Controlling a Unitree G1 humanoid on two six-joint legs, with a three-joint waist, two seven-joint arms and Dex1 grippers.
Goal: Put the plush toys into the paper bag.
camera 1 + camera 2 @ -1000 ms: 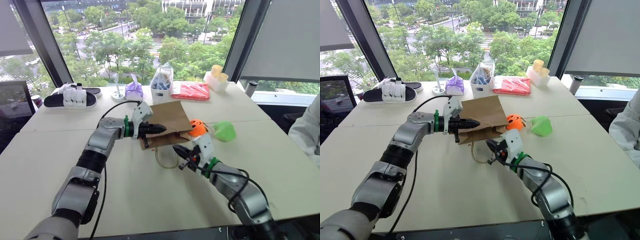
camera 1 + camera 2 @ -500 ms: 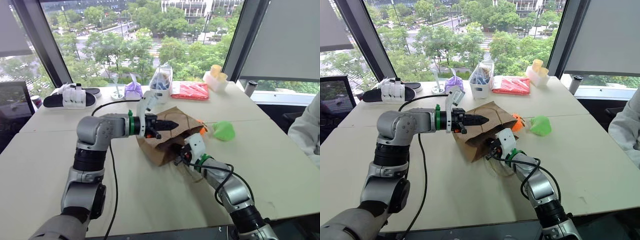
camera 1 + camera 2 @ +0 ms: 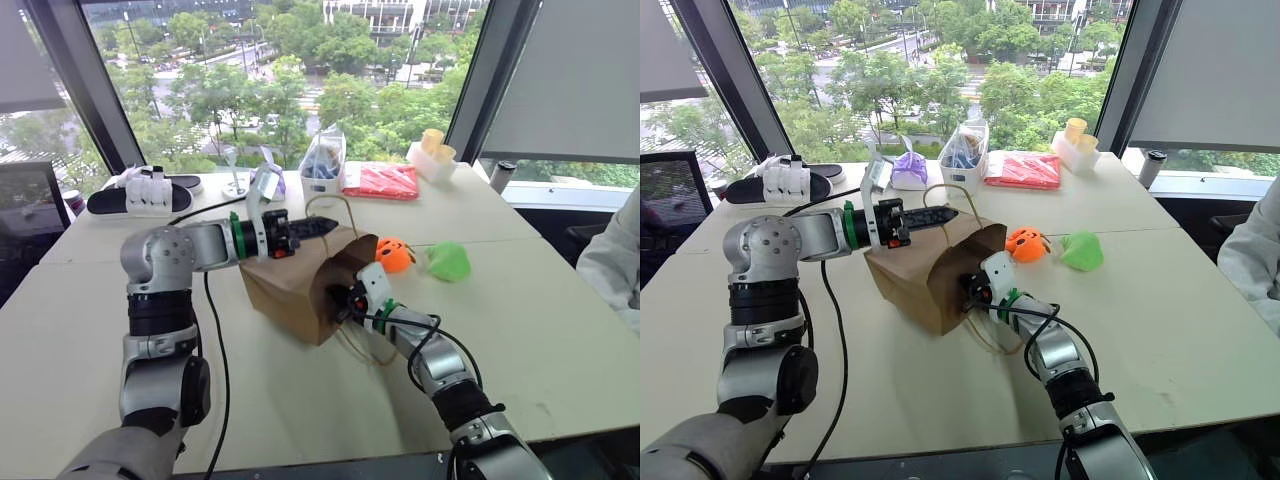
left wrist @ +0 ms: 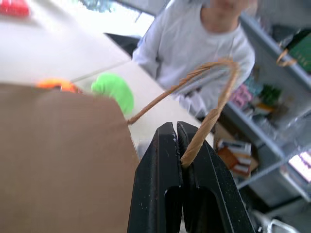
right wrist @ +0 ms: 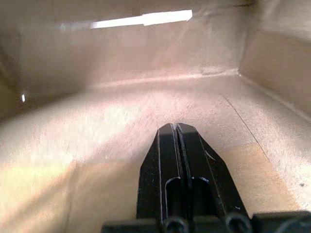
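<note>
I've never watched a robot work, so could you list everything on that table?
Brown kraft paper bag: one, mid-table, mouth facing right.
Round orange plush toy: one, right of bag.
Light green plush toy: one, right of orange one.
Red packet: one, far edge.
Clear plastic bag of blue items: one, far edge.
Purple pouch: one, far edge.
Person's pale sleeve: one, right edge.
Left gripper: black, shut on twine handle.
Right gripper: black, shut, inside bag.

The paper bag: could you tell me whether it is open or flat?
Open: the paper bag lies on its side, mouth spread around the right gripper; the left gripper holds its twine handle.
</note>
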